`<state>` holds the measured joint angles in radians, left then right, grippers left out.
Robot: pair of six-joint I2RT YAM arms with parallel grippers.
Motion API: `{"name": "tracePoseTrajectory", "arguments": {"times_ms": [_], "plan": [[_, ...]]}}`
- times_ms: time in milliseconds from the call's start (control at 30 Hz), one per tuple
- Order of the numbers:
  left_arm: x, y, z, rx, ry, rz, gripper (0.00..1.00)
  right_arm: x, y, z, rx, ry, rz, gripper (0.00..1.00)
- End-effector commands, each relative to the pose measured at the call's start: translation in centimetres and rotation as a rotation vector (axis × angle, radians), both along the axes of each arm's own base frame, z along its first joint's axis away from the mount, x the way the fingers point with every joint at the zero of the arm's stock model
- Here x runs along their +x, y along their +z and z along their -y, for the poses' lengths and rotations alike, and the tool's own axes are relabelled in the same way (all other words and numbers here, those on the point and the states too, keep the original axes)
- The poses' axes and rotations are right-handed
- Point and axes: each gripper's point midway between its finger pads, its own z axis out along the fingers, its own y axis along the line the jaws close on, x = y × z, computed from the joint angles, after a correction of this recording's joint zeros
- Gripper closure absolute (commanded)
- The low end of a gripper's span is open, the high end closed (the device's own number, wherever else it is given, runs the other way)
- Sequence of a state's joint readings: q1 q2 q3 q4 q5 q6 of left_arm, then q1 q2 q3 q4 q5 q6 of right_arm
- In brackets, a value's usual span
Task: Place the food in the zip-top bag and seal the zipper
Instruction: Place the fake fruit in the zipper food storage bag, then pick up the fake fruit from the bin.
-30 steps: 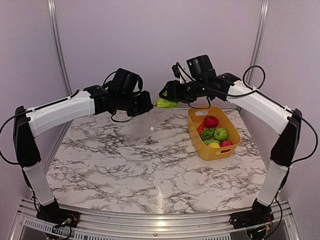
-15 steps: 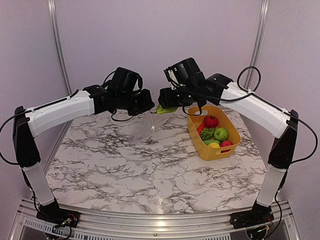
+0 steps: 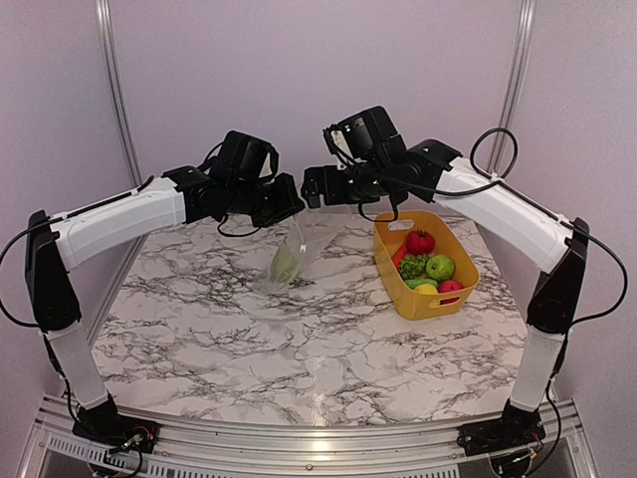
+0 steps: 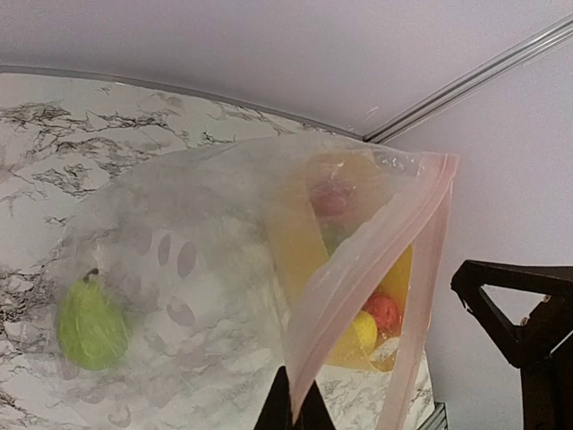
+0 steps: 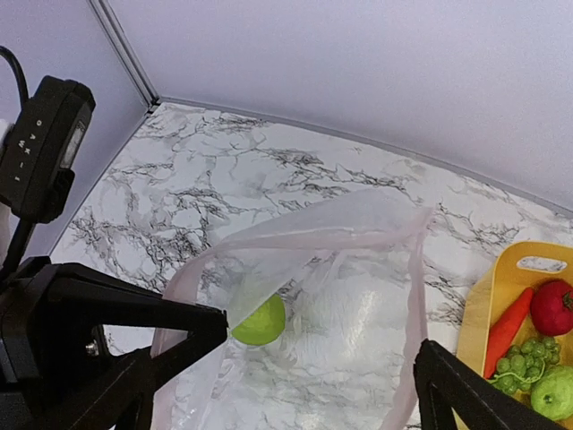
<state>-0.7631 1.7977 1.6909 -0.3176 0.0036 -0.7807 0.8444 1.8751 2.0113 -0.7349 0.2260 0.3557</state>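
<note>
My left gripper [image 3: 290, 206] is shut on the zipper [image 4: 358, 269] edge and holds the clear zip-top bag [image 3: 302, 245] hanging with its mouth open. A green pear-like fruit [image 3: 285, 264] lies at the bottom of the bag [image 4: 179, 269], also plain in the left wrist view [image 4: 89, 327] and the right wrist view [image 5: 260, 321]. My right gripper [image 3: 317, 187] hovers just above the bag's mouth [image 5: 295, 235], its gripper [image 5: 322, 345] open and empty. The rest of the food [image 3: 422, 242] sits in the yellow basket [image 3: 438, 304].
The basket [image 5: 510, 278] stands at the right back of the marble table [image 3: 299, 349], holding a red-orange carrot [image 5: 506, 327], a tomato [image 5: 553, 305], grapes [image 5: 519, 367] and a green apple [image 3: 440, 266]. The left arm's wrist [image 5: 45, 143] is close beside my right fingers.
My right gripper stayed over the bag's mouth and opened; the green fruit it held has dropped into the bag. The left gripper kept its hold.
</note>
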Motion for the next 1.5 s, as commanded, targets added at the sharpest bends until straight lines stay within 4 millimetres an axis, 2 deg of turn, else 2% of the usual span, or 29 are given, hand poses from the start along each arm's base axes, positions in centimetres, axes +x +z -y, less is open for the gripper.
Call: {"name": "tracePoseTrajectory", "arguments": {"times_ms": [0, 100, 267, 400, 533, 733, 867, 1133, 1267, 1467], "plan": [[0.4, -0.2, -0.5, -0.016, 0.004, -0.008, 1.0, -0.7, 4.9, 0.3, 0.109, 0.0, 0.064, 0.04], [0.5, -0.4, -0.9, -0.009, 0.007, -0.008, 1.0, -0.5, 4.6, 1.9, 0.073, -0.054, 0.082, 0.07], [0.5, -0.2, -1.2, 0.031, -0.008, 0.008, 1.0, -0.5, 2.3, 4.0, 0.039, -0.096, 0.038, 0.11], [0.5, 0.1, -1.7, 0.085, -0.02, 0.027, 1.0, 0.0, 1.0, 6.3, 0.09, -0.123, -0.023, 0.12], [0.6, 0.1, -2.8, 0.155, -0.009, 0.032, 1.0, 1.6, -0.5, 10.2, 0.079, -0.18, -0.052, 0.14], [0.2, -0.8, -3.6, 0.216, -0.023, 0.023, 1.0, 3.9, -5.3, 17.8, -0.012, -0.293, -0.124, 0.19], [0.2, -1.0, -3.6, 0.22, -0.024, 0.024, 1.0, 4.6, -8.2, 20.9, -0.055, -0.327, -0.18, 0.22], [0.2, -1.6, -3.6, 0.24, -0.035, 0.022, 1.0, 5.6, -13.8, 23.3, -0.115, -0.354, -0.314, 0.29], [0.1, -2.4, -3.6, 0.248, -0.038, 0.008, 1.0, 6.9, -15.4, 24.4, -0.147, -0.387, -0.334, 0.31], [0.1, -2.9, -3.6, 0.257, -0.044, 0.001, 1.0, 8.9, -16.1, 24.8, -0.196, -0.408, -0.317, 0.32]]}}
